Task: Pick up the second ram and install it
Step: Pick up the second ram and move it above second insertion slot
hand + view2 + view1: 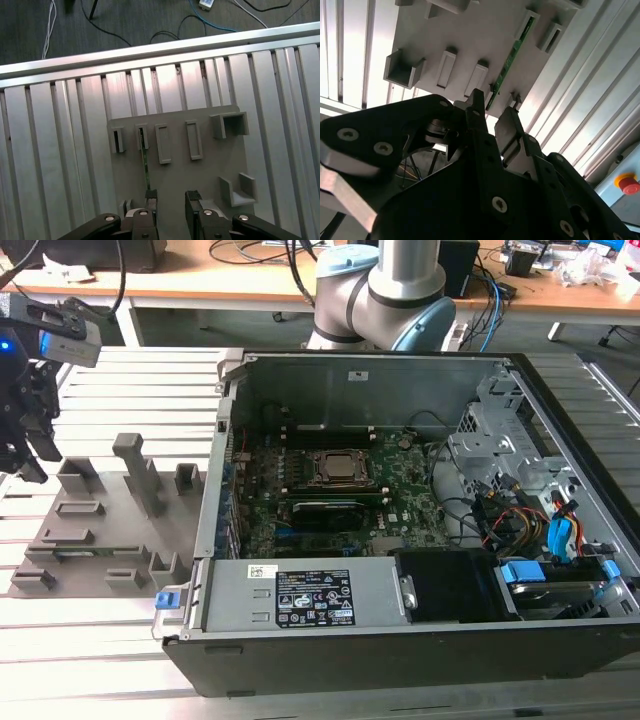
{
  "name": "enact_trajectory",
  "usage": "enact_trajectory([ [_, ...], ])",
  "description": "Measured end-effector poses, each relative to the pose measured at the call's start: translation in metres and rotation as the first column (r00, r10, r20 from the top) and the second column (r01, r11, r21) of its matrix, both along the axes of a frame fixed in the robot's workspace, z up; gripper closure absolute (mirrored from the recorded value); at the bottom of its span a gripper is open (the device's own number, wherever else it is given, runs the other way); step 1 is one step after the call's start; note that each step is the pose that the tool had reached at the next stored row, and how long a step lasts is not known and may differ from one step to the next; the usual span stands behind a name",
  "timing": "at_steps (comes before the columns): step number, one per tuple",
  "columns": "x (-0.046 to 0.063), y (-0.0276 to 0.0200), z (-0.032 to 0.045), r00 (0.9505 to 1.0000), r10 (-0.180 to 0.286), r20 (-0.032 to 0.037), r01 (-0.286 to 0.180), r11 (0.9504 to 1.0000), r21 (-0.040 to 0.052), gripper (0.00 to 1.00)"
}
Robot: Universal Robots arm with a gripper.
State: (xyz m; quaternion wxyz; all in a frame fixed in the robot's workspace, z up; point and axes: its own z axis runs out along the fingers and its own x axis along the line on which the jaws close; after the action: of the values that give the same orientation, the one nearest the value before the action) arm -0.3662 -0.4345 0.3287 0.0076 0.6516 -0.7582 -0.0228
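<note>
Pincer [32, 455] is hovering at the exterior view's upper left, over the grey fixture [100, 530] on the slatted desk [100, 650]; its fingers [151, 196] are standing apart, gripping nothing; second ram [145, 162] is sitting on edge in a fixture slot, probably so its top edge is offering a grip; in the first wrist view it is lining up with one finger, not the gap.

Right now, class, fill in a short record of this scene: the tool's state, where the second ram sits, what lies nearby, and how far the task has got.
tool: open, holding nothing, above the grey fixture plate
second ram: thin green stick on edge on the fixture plate, one end near the tool's fingertips
computer case: open, to the exterior view's right of the plate, motherboard exposed
progress: second ram not yet picked up
</note>
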Motion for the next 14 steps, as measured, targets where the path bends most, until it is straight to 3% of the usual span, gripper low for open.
enact_trajectory([
  [14, 0.0, 0.0, -0.0162, 1.0, 0.0, 0.0, 0.0, 1.0, 0.0, 0.64],
])
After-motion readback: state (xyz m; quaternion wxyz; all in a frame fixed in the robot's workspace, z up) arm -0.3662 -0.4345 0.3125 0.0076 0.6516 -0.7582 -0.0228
